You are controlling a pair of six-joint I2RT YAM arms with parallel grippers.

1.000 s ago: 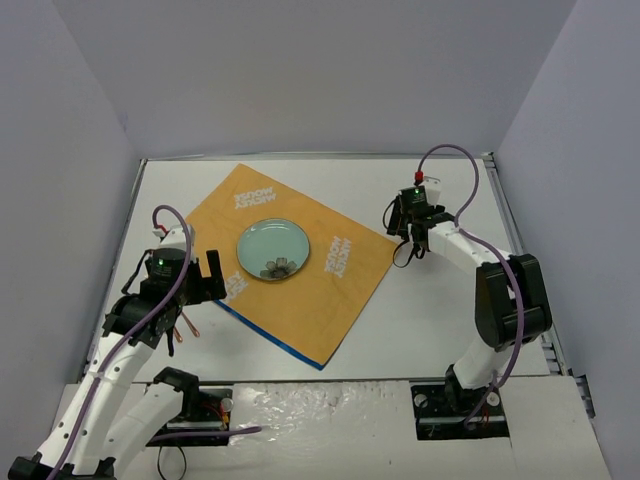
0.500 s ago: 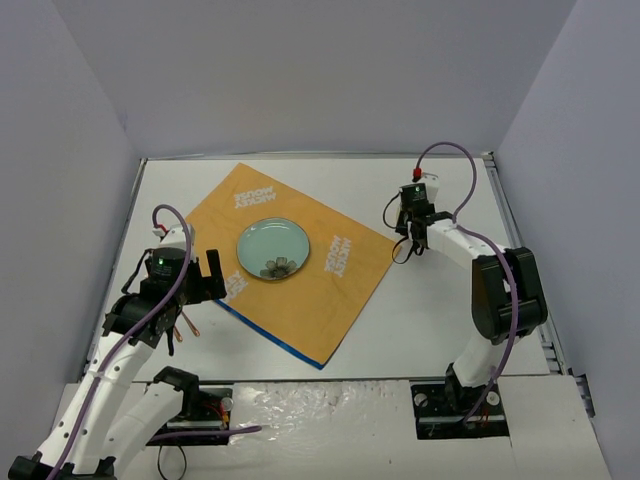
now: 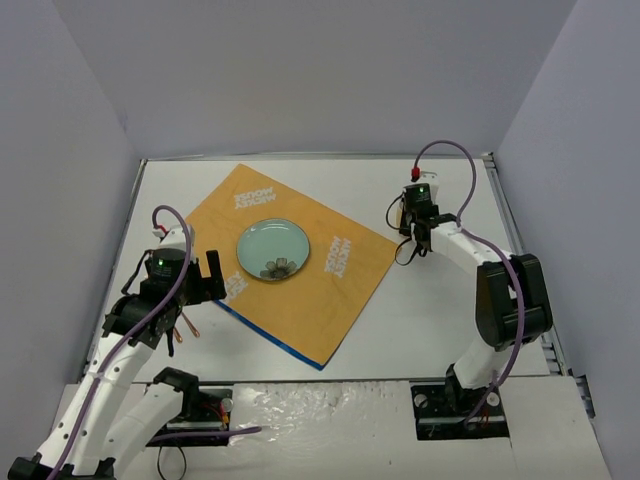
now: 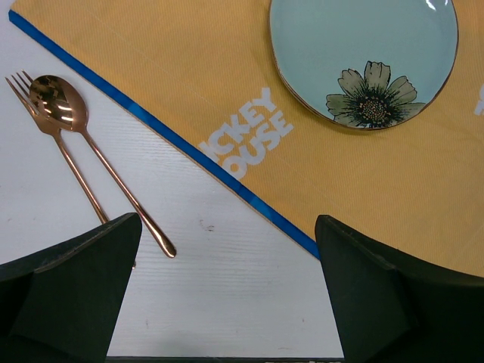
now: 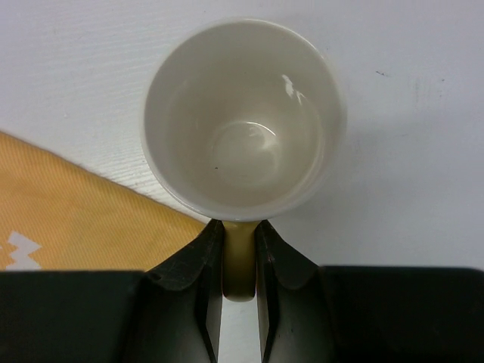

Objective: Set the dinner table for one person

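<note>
The counter is the big matte white top beneath both my arms, closed in by pale lavender-grey walls on the left, right and far sides. From overhead its long axis appears to run left to right, with the far edge square to the back wall, though the camera angle squeezes its depth.

An orange-yellow cloth with a blue edge and white lettering lies on the counter's left half. It is turned on the diagonal, so one corner points at the near edge. A pale blue-green plate with a painted flower sits on the cloth.

My left pincer hangs above the counter with its jaws spread wide and nothing between them. It straddles the cloth's blue edge. Just left of that edge, on bare white surface, a copper-coloured fork and spoon lie side by side. Their heads are close together and their handles slant toward my left finger.

My right pincer is out over the counter's right half, beside the cloth's right corner. Its jaws are pinched narrow on the handle of a cream mug. The mug is upright and mouth-up, and the handle points back at my wrist. I cannot tell whether its base rests on the counter.
</note>
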